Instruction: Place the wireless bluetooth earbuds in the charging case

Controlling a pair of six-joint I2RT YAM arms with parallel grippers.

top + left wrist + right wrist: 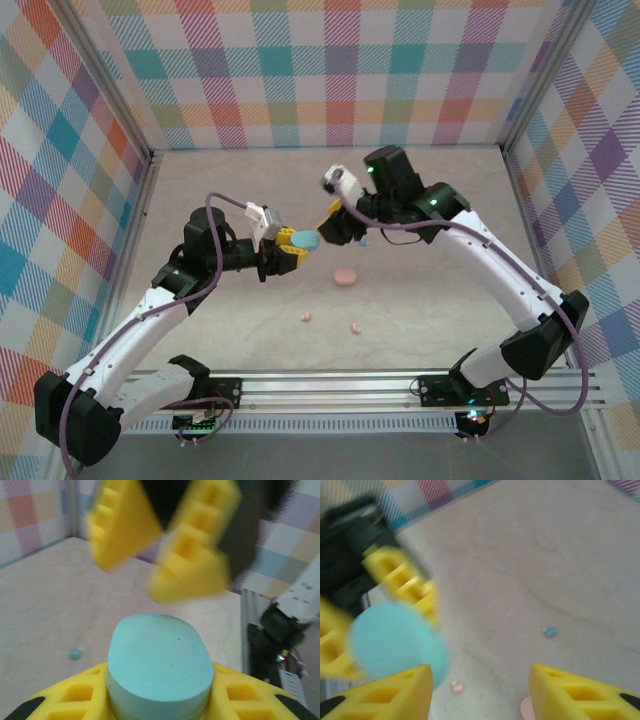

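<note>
My left gripper (290,250) is shut on the round light blue charging case (306,241), holding it above the table. The case (157,662) sits between the yellow fingers (75,697) in the left wrist view, and no opening shows on it. My right gripper (333,218) hovers just right of the case, open, with nothing between its fingers (390,695). A blue earbud (550,631) lies on the table below it, and the same blue earbud (75,654) shows in the left wrist view. Two pink earbuds (307,317) (354,327) lie nearer the front.
A round pink case (345,276) rests on the table right of centre, in front of both grippers. Checked fabric walls (330,70) close in the back and both sides. The arms' base rail (330,385) runs along the near edge.
</note>
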